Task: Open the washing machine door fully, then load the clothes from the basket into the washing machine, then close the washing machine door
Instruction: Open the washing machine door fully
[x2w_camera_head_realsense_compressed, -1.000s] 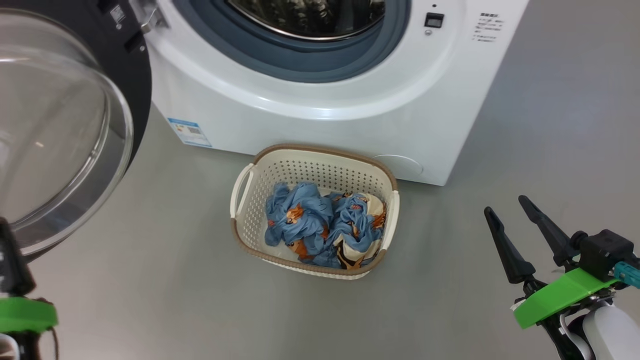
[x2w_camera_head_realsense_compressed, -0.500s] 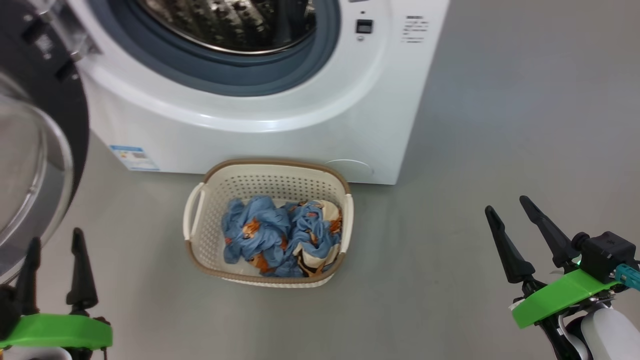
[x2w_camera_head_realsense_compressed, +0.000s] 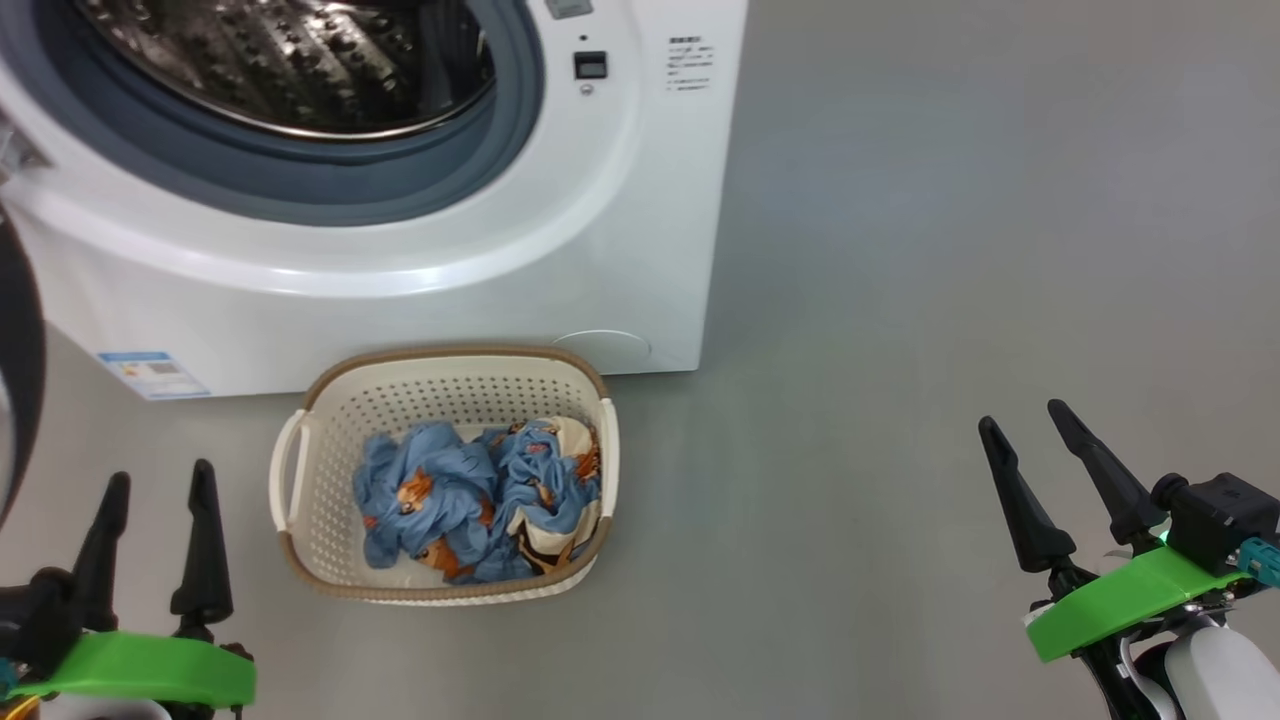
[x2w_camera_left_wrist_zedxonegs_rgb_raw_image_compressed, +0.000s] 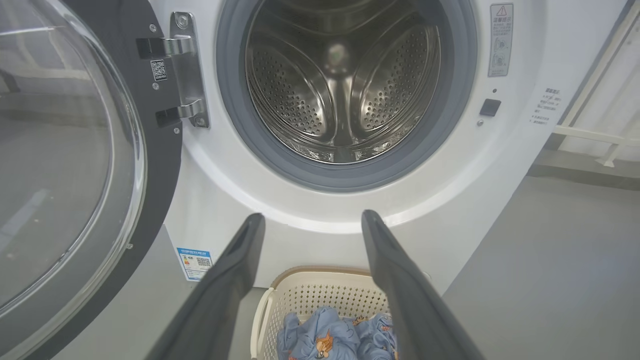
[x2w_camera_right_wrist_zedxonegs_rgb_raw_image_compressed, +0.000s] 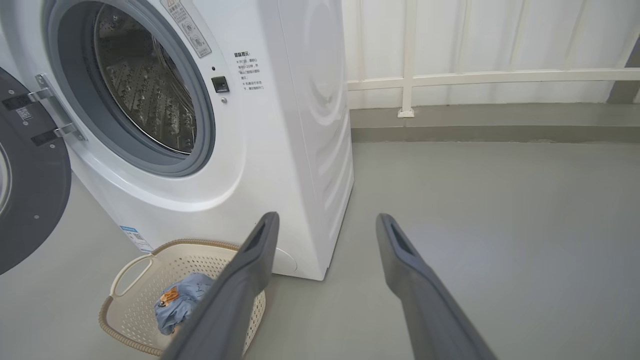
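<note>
The washing machine (x2w_camera_head_realsense_compressed: 420, 250) stands with its steel drum (x2w_camera_left_wrist_zedxonegs_rgb_raw_image_compressed: 340, 90) exposed. Its door (x2w_camera_left_wrist_zedxonegs_rgb_raw_image_compressed: 160, 165) is swung wide open to the left on its hinge. On the floor in front sits the basket (x2w_camera_head_realsense_compressed: 450, 352), holding the bundled light-blue clothes (x2w_camera_head_realsense_compressed: 470, 500). My left gripper (x2w_camera_head_realsense_compressed: 160, 475) hovers open just left of the basket and holds nothing; its wrist view looks over the basket (x2w_camera_left_wrist_zedxonegs_rgb_raw_image_compressed: 320, 292) into the drum. My right gripper (x2w_camera_head_realsense_compressed: 1022, 416) hangs open and empty well to the right of the basket (x2w_camera_right_wrist_zedxonegs_rgb_raw_image_compressed: 145, 295), over bare floor.
Grey floor (x2w_camera_head_realsense_compressed: 900, 300) stretches to the right of the machine. A white wall with a low rail (x2w_camera_right_wrist_zedxonegs_rgb_raw_image_compressed: 475, 77) runs behind it. The open door's dark edge (x2w_camera_head_realsense_compressed: 15, 350) stands at the far left, close to my left arm.
The head camera has swung, so machine, door and basket slide left in the picture. My left gripper's fingers have come fully into the lower left. Both grippers stay open.
</note>
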